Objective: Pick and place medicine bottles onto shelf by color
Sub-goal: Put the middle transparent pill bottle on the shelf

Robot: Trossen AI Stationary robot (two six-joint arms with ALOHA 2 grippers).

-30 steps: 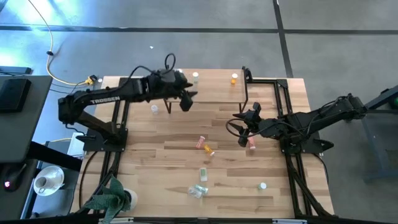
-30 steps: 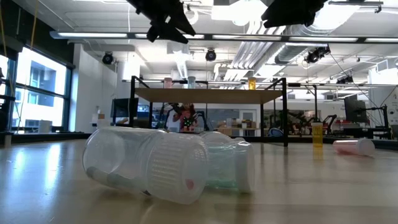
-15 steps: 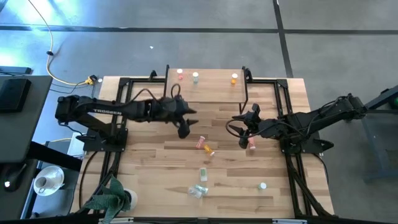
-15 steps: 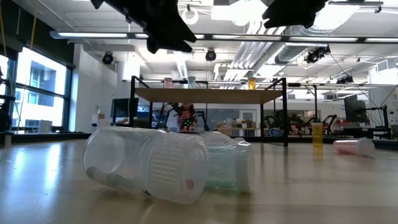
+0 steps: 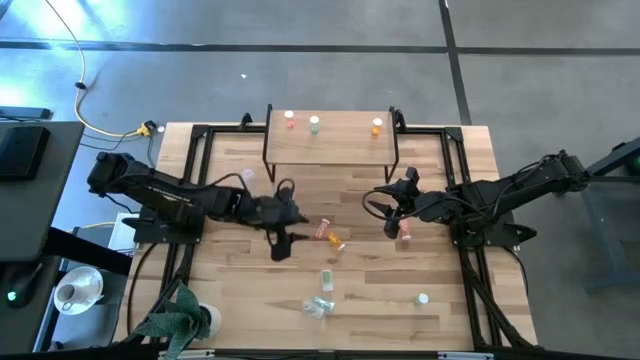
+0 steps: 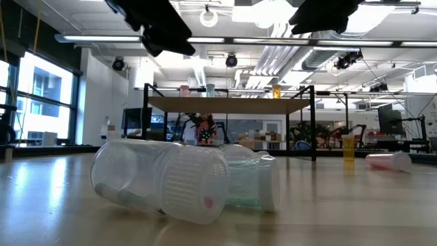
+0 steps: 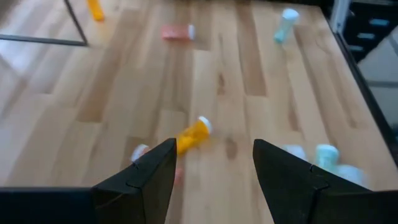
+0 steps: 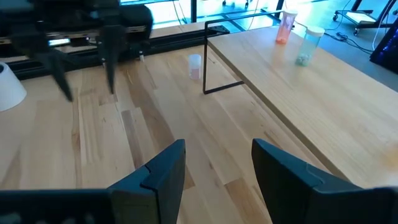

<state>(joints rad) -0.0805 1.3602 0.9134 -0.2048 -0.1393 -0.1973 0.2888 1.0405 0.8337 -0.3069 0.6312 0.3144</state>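
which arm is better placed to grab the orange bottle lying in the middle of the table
Left. The left gripper is open and nearest the orange bottle, which shows just ahead between its fingers in the left wrist view. The right gripper, also open, hovers farther off by a pink bottle.

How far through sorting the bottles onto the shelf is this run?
Done: three bottles stand on the shelf, pink, pale, orange. In hand: nothing; the open left end effector hovers near a lying orange bottle. Left: that one and several more on the table.
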